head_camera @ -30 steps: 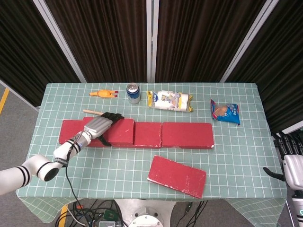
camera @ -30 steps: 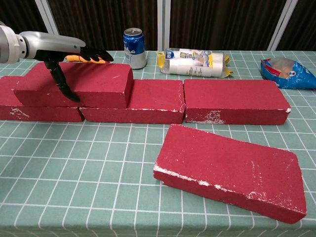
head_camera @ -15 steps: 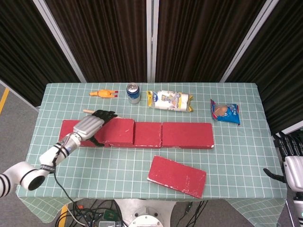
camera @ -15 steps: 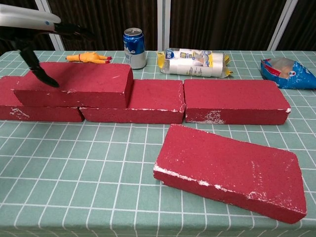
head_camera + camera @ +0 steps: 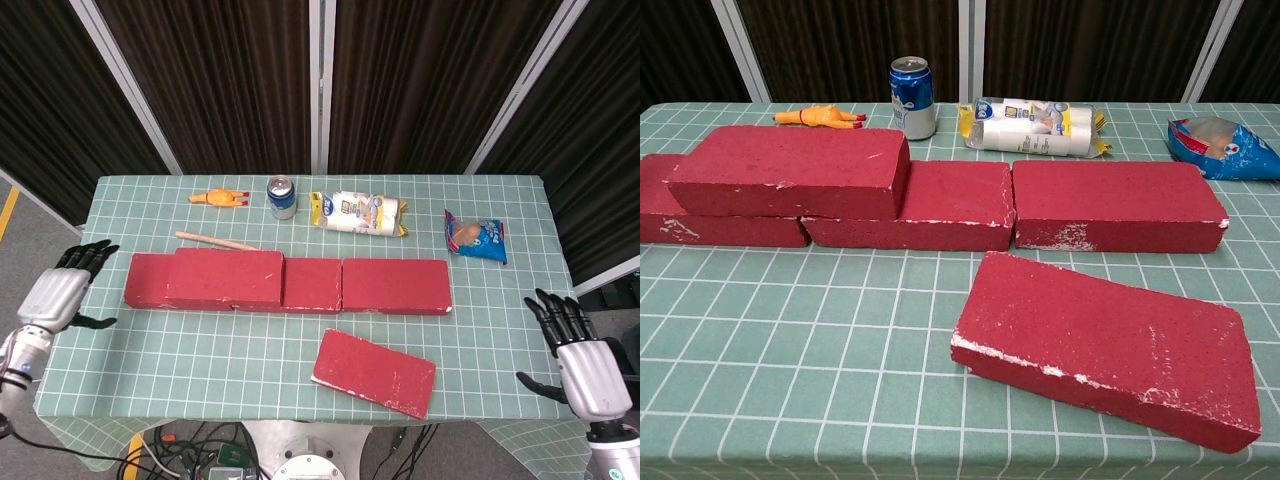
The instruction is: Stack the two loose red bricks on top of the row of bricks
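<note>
A: Nearest items?
B: Right hand (image 5: pixel 585 372) hanging off the table's near right corner, fingers spread, holding nothing. Left hand (image 5: pixel 55 297) hanging off the left edge, fingers spread, holding nothing.

A: Loose bricks?
B: One loose red brick (image 5: pixel 1102 345) lying flat and skewed on the green checked table (image 5: pixel 200 350), in front of the row, apart from it. The other, the stacked brick (image 5: pixel 792 171), sitting on the row's left end, bridging two bricks.

A: The row itself?
B: Row of bricks (image 5: pixel 1118 205) running across the table's middle, end to end.

A: Behind it?
B: Wooden stick (image 5: pixel 214 240) just beyond the stacked brick; then rubber chicken (image 5: pixel 821 117), soda can (image 5: pixel 912 96), wrapped packet (image 5: pixel 1033 126), blue snack bag (image 5: pixel 1222 145) lining the far edge.
</note>
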Robot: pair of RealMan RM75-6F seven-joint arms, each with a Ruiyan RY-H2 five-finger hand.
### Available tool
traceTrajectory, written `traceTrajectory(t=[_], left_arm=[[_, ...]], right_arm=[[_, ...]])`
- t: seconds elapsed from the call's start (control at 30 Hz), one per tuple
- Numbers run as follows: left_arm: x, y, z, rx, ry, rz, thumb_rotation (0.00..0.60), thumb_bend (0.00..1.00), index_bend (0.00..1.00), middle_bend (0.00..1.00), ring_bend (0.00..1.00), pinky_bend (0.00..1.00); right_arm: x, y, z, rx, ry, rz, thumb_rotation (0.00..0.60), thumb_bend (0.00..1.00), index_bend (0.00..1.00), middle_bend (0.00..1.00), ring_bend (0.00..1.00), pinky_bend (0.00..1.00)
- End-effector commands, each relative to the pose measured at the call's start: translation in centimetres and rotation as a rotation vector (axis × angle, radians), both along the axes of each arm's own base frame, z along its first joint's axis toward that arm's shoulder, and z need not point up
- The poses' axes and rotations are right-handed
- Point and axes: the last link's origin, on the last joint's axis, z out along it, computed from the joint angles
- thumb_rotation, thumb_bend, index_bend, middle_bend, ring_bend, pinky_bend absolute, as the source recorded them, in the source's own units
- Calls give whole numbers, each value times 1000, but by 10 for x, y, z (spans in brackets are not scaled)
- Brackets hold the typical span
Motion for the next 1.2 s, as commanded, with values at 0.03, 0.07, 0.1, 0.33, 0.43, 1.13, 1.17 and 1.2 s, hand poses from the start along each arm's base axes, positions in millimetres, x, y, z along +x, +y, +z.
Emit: traceTrajectory(t=[0.03, 0.07, 0.1, 0.33, 0.43, 1.13, 1.17, 1.2], left_arm=[[-19, -13, 1, 14, -13, 38, 600, 0, 7, 0, 0, 0], [-22, -15, 1, 15, -16, 42, 600, 0, 7, 0, 0, 0], [-25, -16, 0, 16, -19, 46, 600, 0, 7, 0, 0, 0], [-36, -22, -3, 11, -39, 58, 600, 0, 7, 0, 0, 0], [-39, -23, -5, 2, -41, 64, 600, 0, 7, 0, 0, 0], [-58, -29, -12, -15, -42, 111, 600, 0, 7, 0, 0, 0], [-58, -30, -12, -16, -41, 112, 600, 0, 7, 0, 0, 0], [-59, -30, -13, -16, -41, 113, 600, 0, 7, 0, 0, 0]], right_arm=[[13, 1, -22, 86, -20, 24, 600, 0, 0, 0, 0, 0], [15, 2, -29, 118, -26, 26, 600, 0, 0, 0, 0, 0], [17, 3, -37, 151, -32, 24, 600, 0, 0, 0, 0, 0], [34, 5, -84, 305, -56, 34, 600, 0, 0, 0, 0, 0], [40, 7, -99, 338, -61, 41, 600, 0, 0, 0, 0, 0], [63, 8, -170, 422, -80, 50, 600, 0, 0, 0, 0, 0], [63, 7, -171, 420, -81, 50, 600, 0, 0, 0, 0, 0], [64, 7, -172, 418, -81, 50, 600, 0, 0, 0, 0, 0]])
